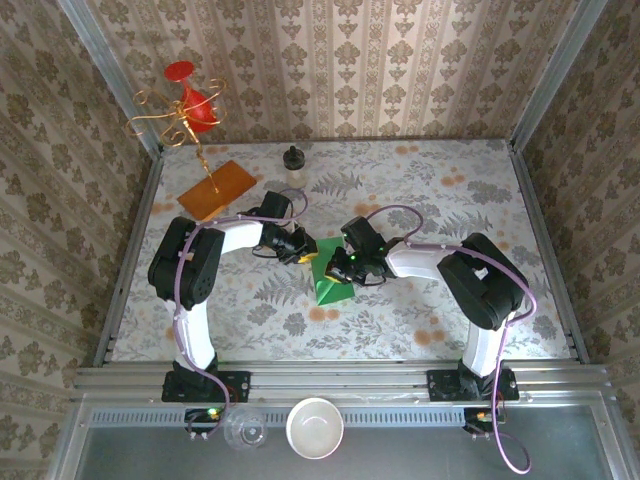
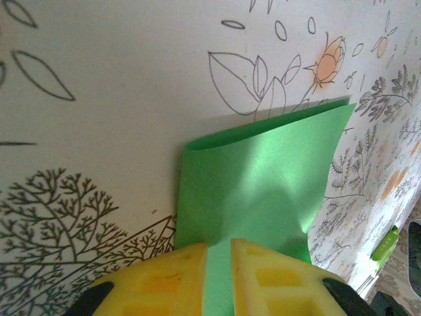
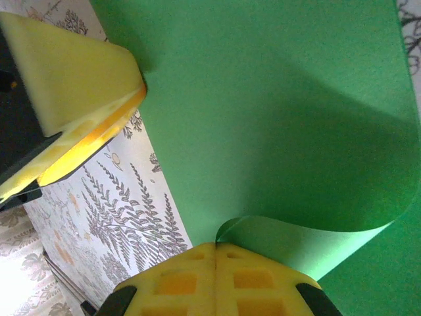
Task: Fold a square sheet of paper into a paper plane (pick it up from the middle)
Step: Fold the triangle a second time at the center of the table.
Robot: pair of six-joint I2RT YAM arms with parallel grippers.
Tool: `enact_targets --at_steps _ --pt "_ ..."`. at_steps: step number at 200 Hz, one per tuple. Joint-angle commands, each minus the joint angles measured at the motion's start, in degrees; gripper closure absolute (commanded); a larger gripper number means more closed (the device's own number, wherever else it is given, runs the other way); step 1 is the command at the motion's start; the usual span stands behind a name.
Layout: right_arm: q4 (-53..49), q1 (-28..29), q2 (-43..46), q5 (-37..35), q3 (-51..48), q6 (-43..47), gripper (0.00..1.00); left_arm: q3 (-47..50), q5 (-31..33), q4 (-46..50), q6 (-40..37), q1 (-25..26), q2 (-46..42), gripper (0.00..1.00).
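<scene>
Both claws are on the square sheet of paper (image 1: 331, 283), mid-table (image 1: 450, 200), between the two arms. In the top view it's creased, with a point aimed at the near edge. The left gripper (image 1: 300, 247) is at its far-left corner and the right gripper (image 1: 344, 262) over its middle, toward the near part, the two claws just beside each other. Left wrist view: the yellow pads (image 2: 164, 280) are nearly together with a narrow strip of the green paper between them, so I read that as clamped on the sheet. Past the pads the paper stands up off the table as a loose fold with a rounded top edge. Right wrist view: the pads (image 3: 177, 283) are pressed flush with no gap, and a curl of paper comes out right at the seam, so this one is pinching the sheet too. The rest of the sheet bows away in a wide curve. One yellow finger (image 3: 72, 66) of the left claw shows at top left, touching the paper's edge. An orange-brown board (image 1: 218, 188) lies well apart at far left.
</scene>
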State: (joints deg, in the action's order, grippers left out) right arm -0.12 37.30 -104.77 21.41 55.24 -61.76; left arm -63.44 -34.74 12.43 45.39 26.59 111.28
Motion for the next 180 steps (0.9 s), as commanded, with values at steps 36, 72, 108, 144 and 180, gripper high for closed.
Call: enact_targets --at_steps 36,72,108,144,180 --pt "-0.51 0.32 -1.58 1.33 0.59 0.91 1.00 0.69 0.90 2.10 -0.06 0.56 1.60 0.80" --pt "0.29 0.49 -2.06 2.06 0.80 1.51 1.00 0.69 0.81 2.08 -0.03 0.49 1.61 0.80" --pt "0.49 0.58 -2.46 1.98 1.05 1.50 1.00 0.98 0.86 2.08 0.05 0.56 1.54 0.80" --pt "3.05 0.58 -2.30 2.15 0.15 0.85 1.00 1.04 0.90 1.99 0.05 0.48 1.52 0.80" --pt "3.81 0.54 -2.21 2.20 0.03 0.80 1.00 1.11 0.97 2.03 0.09 0.53 1.54 0.80"
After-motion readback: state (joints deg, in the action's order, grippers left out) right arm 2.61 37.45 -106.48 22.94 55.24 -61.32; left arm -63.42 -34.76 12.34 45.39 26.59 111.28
